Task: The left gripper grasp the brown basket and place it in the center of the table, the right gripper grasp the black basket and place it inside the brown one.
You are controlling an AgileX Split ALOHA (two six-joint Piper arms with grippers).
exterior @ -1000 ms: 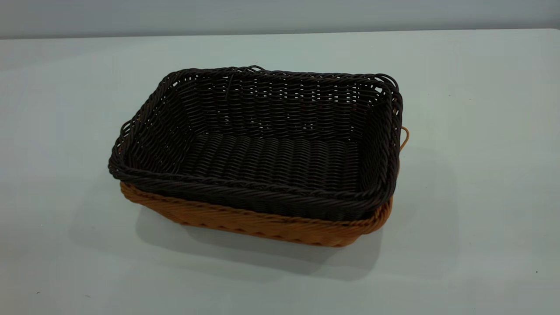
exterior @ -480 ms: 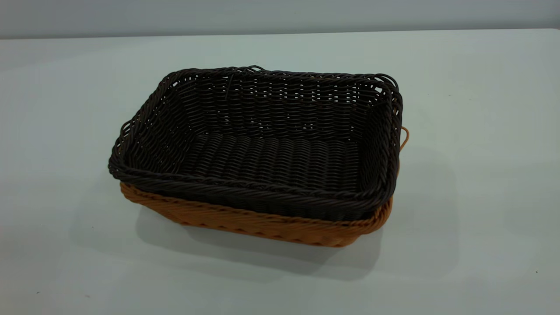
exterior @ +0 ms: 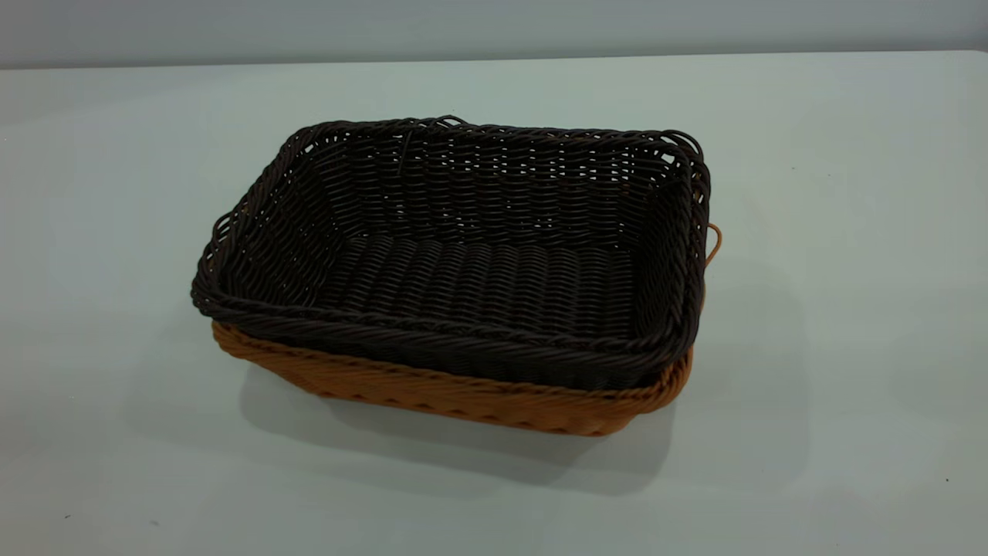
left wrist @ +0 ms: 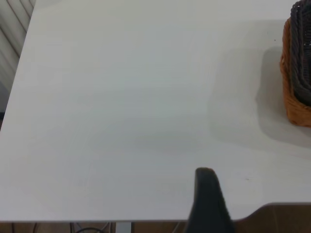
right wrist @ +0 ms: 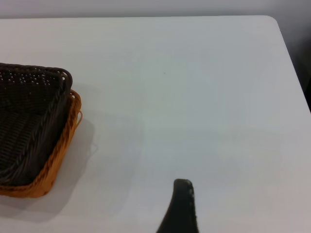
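Observation:
The black basket (exterior: 478, 286) sits nested inside the brown basket (exterior: 463, 398) in the middle of the table (exterior: 849, 309). Only the brown one's front wall, rim and small end loop show beneath the dark rim. Neither gripper appears in the exterior view. In the left wrist view, my left gripper (left wrist: 206, 194) shows as a dark tip over bare table near its edge, well away from the brown basket (left wrist: 294, 102) and black basket (left wrist: 302, 53). My right gripper (right wrist: 181, 206) is likewise a dark tip over bare table, apart from the stacked black basket (right wrist: 24, 121) and brown basket (right wrist: 53, 165).
The table's rounded far corner (right wrist: 269, 22) and side edge show in the right wrist view. A brown floor (left wrist: 282, 218) lies beyond the table edge in the left wrist view. A pale wall runs behind the table.

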